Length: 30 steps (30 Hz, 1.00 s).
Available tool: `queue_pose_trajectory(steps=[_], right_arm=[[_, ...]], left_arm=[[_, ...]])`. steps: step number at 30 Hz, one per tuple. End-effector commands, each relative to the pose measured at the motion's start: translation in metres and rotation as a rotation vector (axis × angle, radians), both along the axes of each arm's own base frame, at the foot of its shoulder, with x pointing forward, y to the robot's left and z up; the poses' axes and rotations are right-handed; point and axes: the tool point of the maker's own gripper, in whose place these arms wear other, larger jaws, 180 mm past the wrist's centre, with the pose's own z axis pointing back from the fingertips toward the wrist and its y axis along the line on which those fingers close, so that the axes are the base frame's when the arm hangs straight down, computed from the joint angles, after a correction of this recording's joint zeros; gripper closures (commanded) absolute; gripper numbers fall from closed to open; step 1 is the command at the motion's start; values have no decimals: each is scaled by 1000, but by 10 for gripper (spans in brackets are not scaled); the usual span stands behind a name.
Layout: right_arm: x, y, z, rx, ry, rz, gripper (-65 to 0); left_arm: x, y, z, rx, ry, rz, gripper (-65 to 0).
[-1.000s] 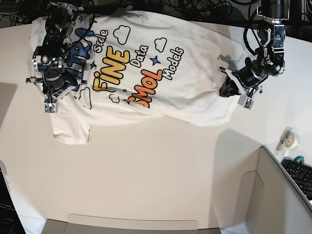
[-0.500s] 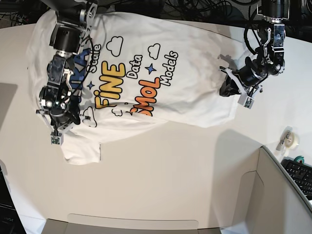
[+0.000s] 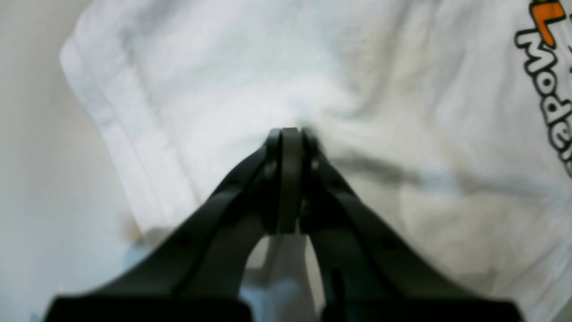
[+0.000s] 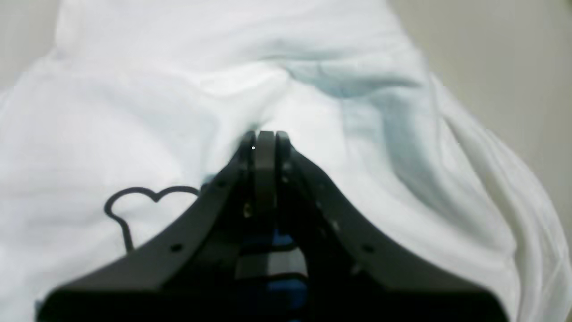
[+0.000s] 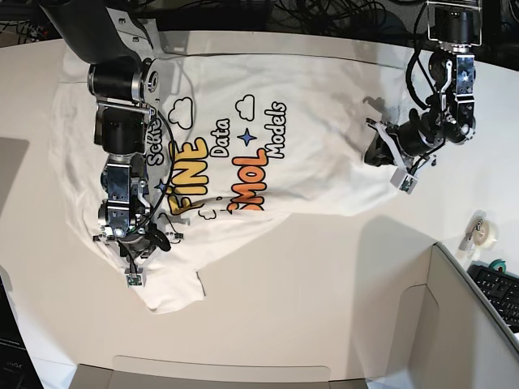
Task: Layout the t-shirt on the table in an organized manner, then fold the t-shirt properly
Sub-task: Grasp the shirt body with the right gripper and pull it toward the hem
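The white t-shirt [image 5: 316, 154] lies print-up across the far part of the table [image 5: 284, 284], with its coloured lettering near the middle. In the base view my right gripper [image 5: 128, 243] is at the shirt's left side, shut on cloth that is drawn out toward the near edge. The right wrist view shows its fingertips [image 4: 264, 136] pinched into white cloth [image 4: 134, 112] beside a cloud outline. My left gripper [image 5: 375, 152] is shut on the shirt's right edge. In the left wrist view its closed tips [image 3: 289, 134] bite a fold of the shirt [image 3: 402, 112] near the hem.
A tape roll [image 5: 485, 233] and a black keyboard [image 5: 499, 292] sit at the right edge. A grey-white box panel [image 5: 454, 324] stands at the near right, and another flap [image 5: 219, 374] runs along the near edge. Dark cables hang along the far edge.
My right gripper has moved toward the near edge, dragging the shirt's left side and its print with it. The left gripper has barely moved.
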Motion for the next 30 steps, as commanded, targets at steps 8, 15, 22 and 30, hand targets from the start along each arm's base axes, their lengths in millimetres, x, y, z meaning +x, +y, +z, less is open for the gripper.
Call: queue_pose_trajectory(steps=[8, 15, 22, 30], right_arm=[[12, -16, 15, -26, -22, -87, 0], [24, -22, 32, -34, -59, -115, 0], [46, -36, 68, -45, -132, -171, -16], [55, -33, 87, -37, -171, -173, -16]], left_arm=[[-6, 33, -17, 198, 132, 4, 0], [-5, 36, -17, 204, 135, 7, -1], [-8, 44, -27, 199, 172, 31, -1], [3, 43, -16, 199, 134, 34, -1]])
